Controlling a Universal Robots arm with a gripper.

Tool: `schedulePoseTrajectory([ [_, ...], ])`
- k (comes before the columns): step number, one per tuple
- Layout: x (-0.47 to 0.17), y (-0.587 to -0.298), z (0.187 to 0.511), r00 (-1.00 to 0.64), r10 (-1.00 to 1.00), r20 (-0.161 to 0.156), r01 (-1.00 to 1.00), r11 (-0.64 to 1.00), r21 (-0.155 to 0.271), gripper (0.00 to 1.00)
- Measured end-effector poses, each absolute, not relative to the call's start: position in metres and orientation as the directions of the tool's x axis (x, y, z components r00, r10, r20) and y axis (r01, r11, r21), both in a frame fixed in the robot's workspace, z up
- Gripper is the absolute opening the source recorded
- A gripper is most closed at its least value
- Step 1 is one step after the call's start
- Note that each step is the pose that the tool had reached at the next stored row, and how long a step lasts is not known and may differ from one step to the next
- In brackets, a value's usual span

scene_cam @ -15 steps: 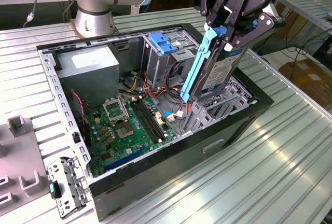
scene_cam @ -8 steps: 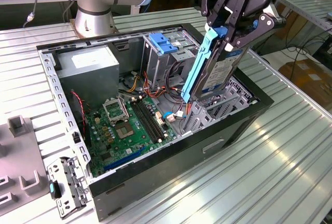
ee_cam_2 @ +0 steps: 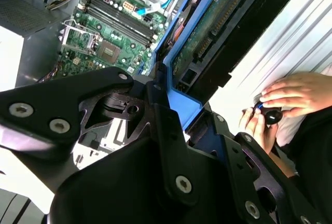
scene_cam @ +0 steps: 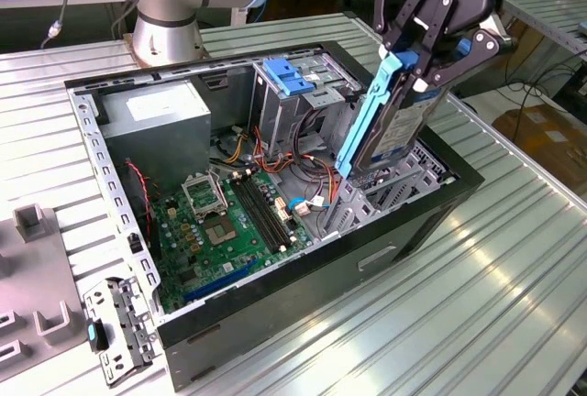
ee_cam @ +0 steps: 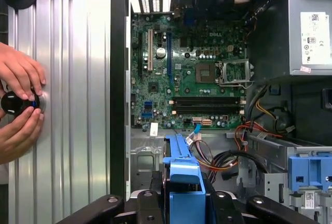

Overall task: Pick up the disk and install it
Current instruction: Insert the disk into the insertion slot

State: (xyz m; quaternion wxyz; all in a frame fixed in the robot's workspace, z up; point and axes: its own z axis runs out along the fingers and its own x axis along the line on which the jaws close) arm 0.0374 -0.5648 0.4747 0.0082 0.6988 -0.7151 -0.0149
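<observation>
Pinches the disk (scene_cam: pixel 396 130) in the gripper (scene_cam: pixel 431 68) — hangs it long-side down toward seven o'clock, low end over the case (scene_cam: pixel 303 309).

Silver-metal disk (scene_cam: pixel 404 128) in smooth blue plastic rails (scene_cam: pixel 370 114), matt black tool (scene_cam: pixel 428 64), ribbed shiny metal table (scene_cam: pixel 514 263).

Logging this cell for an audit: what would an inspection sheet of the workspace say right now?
Surface: ribbed metal table, carrying an open computer case.
Job's things: the disk in blue rails, held steeply tilted over the case's front bay, not seated.
Clutter: grey fixture block and a loose metal bracket beside the case.
Grippers: gripper shut on the disk.
Cables: red, yellow and orange wires loose inside the case.
Surroundings: a person's hands on a black knob on the table.
</observation>
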Motion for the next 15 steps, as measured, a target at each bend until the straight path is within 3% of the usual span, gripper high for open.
schedulePoseTrajectory([
  [15,0.054,-0.565,0.469,-0.023,-1.000,-0.009,-0.999,0.023,0.033,0.37],
])
